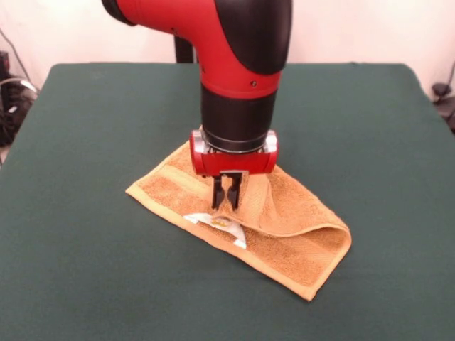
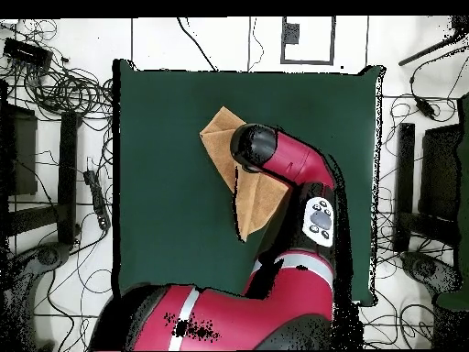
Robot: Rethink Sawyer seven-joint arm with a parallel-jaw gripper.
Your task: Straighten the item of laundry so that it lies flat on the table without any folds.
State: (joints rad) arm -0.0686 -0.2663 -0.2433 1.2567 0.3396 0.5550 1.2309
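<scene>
The orange-tan towel (image 1: pixel 284 227) lies folded over on itself on the dark green table (image 1: pixel 85 142), near the middle. Its white label (image 1: pixel 222 226) shows at the front edge, and a rolled fold runs along the right side. My gripper (image 1: pixel 225 201) comes straight down onto the towel just above the label. Its fingers (image 1: pixel 217 193) stand close together and pinch a raised bit of cloth. In the overhead view the towel (image 2: pixel 220 139) shows as a folded angular shape on the table (image 2: pixel 156 137). The arm (image 2: pixel 275 156) covers its middle and hides the gripper.
Green cloth stretches wide on all sides of the towel. Cables and stands (image 2: pixel 55 92) lie on the floor beyond the table's edges in the overhead view.
</scene>
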